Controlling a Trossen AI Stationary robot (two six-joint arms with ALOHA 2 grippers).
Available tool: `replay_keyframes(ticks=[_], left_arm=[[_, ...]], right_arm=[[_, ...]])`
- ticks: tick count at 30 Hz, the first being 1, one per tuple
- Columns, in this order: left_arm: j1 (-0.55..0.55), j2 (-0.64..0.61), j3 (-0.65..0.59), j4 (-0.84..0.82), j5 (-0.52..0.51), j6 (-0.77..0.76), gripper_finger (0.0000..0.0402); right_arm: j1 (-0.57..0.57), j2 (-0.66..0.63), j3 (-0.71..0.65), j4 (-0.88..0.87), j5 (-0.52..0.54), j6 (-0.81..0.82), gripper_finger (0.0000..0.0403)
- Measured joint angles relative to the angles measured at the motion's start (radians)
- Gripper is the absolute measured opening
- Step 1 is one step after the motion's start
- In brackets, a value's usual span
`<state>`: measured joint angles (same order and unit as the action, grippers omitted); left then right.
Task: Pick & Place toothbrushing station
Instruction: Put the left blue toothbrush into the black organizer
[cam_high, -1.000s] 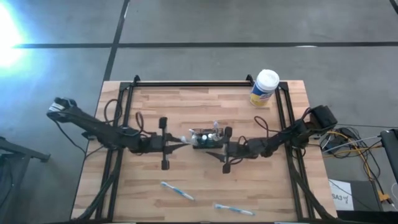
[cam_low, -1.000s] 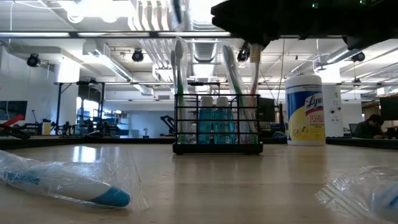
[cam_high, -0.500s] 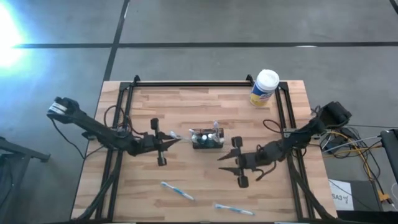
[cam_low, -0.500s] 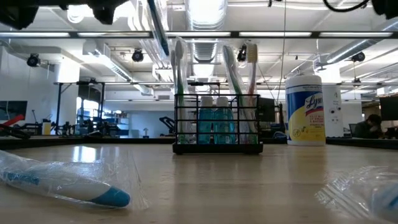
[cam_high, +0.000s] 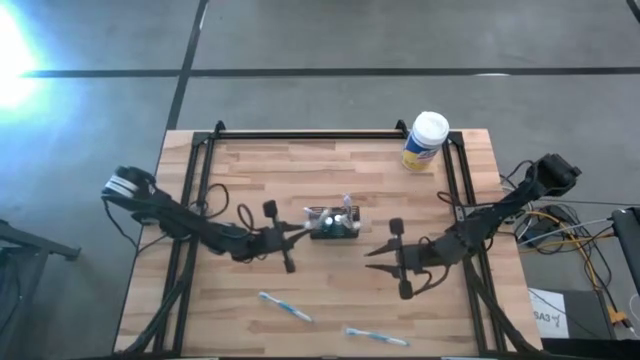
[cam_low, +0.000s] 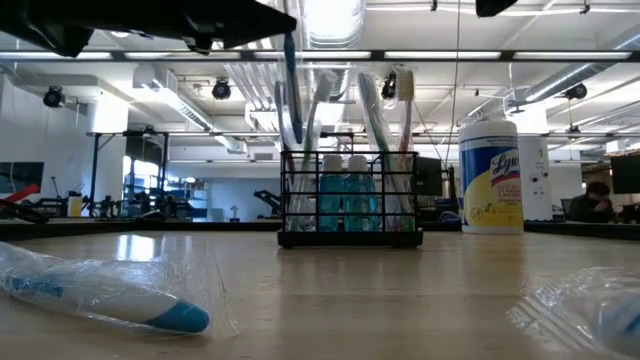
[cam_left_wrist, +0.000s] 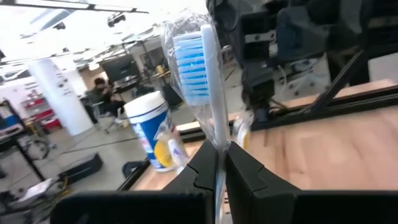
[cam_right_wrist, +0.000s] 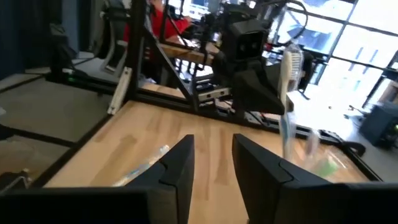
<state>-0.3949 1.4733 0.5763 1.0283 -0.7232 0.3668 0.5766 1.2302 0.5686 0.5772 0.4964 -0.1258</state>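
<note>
just left of the toothbrushing station (cam_high: 333, 224), the left claw (cam_high: 297, 232) clamps a wrapped toothbrush (cam_left_wrist: 208, 81) upright for slotting; the right claw (cam_high: 372, 252) waits, apart.

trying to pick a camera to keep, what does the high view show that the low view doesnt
Only the high view: both arms whole, the left hand shut on a wrapped toothbrush beside the toothbrushing station, and the right hand empty, apart.

Only the low view: the brushes standing upright in the station, the canister's label.

Both: the station, the canister, loose wrapped toothbrushes.
</note>
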Motion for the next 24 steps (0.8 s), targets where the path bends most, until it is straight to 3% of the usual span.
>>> replay_keyframes(ticks=[8,15,24], left_arm=[[0.027,0.062,0.013,0.005,-0.024,-0.030,0.0014],[0.042,0.085,0.006,0.005,-0.039,-0.168,0.0014],[0.047,0.152,-0.007,0.003,-0.099,-0.252,0.0014]], right_arm=[[-0.001,0.001,-0.011,0.002,0.031,-0.004,0.0084],[-0.001,0.001,-0.011,0.002,0.031,-0.008,0.0069],[-0.001,0.001,-0.011,0.005,0.031,-0.007,0.0072]])
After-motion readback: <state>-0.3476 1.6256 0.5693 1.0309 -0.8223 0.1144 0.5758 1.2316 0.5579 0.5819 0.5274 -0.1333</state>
